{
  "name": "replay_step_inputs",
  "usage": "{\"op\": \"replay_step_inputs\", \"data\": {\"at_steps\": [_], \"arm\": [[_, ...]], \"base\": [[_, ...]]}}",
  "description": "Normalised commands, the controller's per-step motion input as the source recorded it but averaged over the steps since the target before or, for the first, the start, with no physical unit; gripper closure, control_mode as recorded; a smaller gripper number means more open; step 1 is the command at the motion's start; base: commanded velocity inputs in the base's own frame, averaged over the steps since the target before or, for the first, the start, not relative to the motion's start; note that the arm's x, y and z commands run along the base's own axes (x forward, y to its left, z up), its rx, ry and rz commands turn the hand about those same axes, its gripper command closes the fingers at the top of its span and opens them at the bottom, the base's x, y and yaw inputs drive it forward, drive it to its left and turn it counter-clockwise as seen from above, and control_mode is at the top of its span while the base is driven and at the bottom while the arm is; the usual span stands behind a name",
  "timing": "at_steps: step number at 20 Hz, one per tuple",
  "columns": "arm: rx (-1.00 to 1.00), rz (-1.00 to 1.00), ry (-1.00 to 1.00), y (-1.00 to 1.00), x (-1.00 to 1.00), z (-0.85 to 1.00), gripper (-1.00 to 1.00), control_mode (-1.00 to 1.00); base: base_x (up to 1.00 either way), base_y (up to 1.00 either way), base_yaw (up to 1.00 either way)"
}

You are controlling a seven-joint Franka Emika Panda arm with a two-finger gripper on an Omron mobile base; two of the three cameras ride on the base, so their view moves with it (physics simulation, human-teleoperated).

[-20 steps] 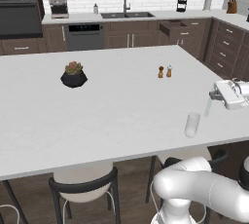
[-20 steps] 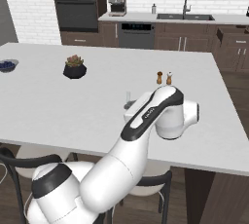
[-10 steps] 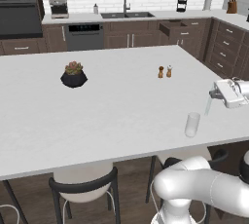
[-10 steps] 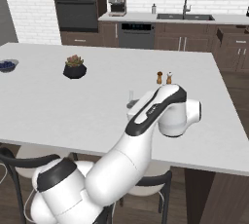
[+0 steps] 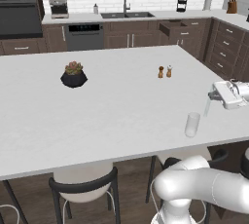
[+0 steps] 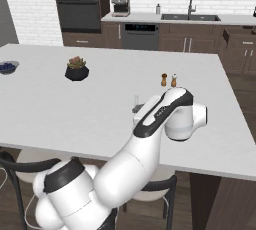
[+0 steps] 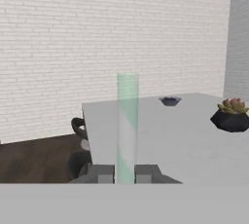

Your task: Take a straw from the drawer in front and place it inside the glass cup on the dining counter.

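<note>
glossy white rounded arm segments point(image 6: 150, 149) with dark grey joint bands, boxy white hand point(image 5: 228, 95)

White table point(image 5: 97, 116); clear glass cup point(image 5: 192, 124); pale green-and-white striped straw point(image 7: 127, 125) between dark grey gripper point(image 7: 125, 173) fingertips; black pot point(image 5: 74, 78); brown and white shakers point(image 5: 165, 71); dark-brown cabinets point(image 5: 131, 39).

**Your count of what stood on and around the dining counter**

You had one glass cup point(image 5: 192, 124) at lower right of the left base view, one straw point(image 7: 127, 128) upright in the hand view's middle, two shakers point(image 5: 165, 71) right of centre, one potted plant point(image 5: 74, 74) at left, one dark bowl point(image 6: 6, 67) at the right base view's left edge, and one open drawer point(image 5: 171, 26) at upper right.
</note>
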Motion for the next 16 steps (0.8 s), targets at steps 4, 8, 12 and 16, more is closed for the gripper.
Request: {"op": "replay_step_inputs", "data": {"at_steps": [4,8,12,16], "arm": [[0.00,0.00,0.00,0.00,0.05,-0.01,1.00,-1.00],[0.00,0.00,0.00,0.00,0.00,-0.03,1.00,-1.00],[0.00,0.00,0.00,0.01,0.00,-0.07,1.00,-1.00],[0.00,0.00,0.00,0.03,0.03,-0.10,1.00,-1.00]], "base": [[0.00,0.00,0.00],[0.00,0.00,0.00],[0.00,0.00,0.00],[0.00,0.00,0.00]]}}
